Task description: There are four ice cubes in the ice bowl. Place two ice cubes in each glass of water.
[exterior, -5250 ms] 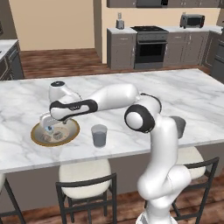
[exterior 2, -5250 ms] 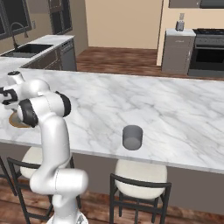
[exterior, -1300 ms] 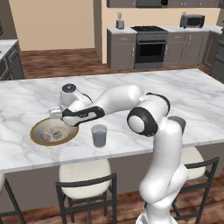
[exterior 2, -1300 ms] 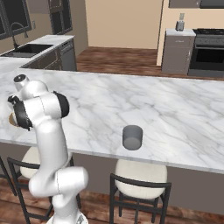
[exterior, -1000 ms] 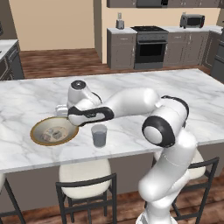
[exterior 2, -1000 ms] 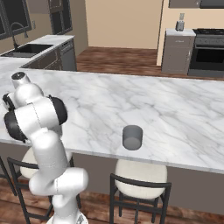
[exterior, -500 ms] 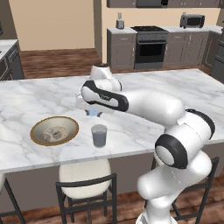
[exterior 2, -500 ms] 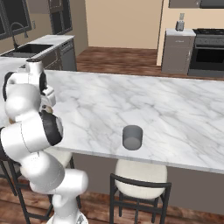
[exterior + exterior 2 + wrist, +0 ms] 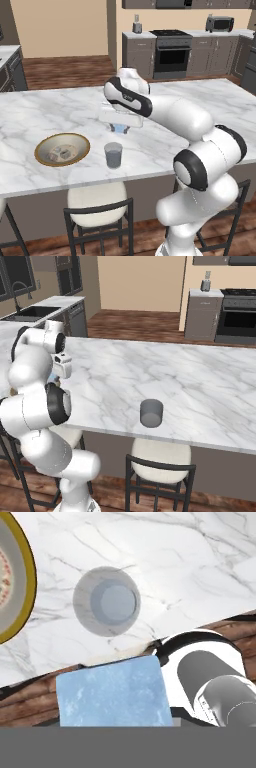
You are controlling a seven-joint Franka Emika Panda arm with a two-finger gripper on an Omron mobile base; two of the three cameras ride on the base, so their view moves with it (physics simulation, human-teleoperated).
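The tool [image 9: 120, 128] grips one ice cube [image 9: 114, 692] above the marble surface [image 9: 165, 135], just behind the near glass of water [image 9: 113, 154]. Next, I'd say: centre over it, release.

white arm reaching left over counter, claw [image 9: 120, 128] pointing down, clamped on ice cube [image 9: 114, 692]

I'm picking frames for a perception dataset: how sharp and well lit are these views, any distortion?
Left base view: even light, soft, ice bowl legible. Right base view: similarly flat, darker glass crisp. Hand view: ice cube looms oversized and blurry from closeness; glass seen straight down.
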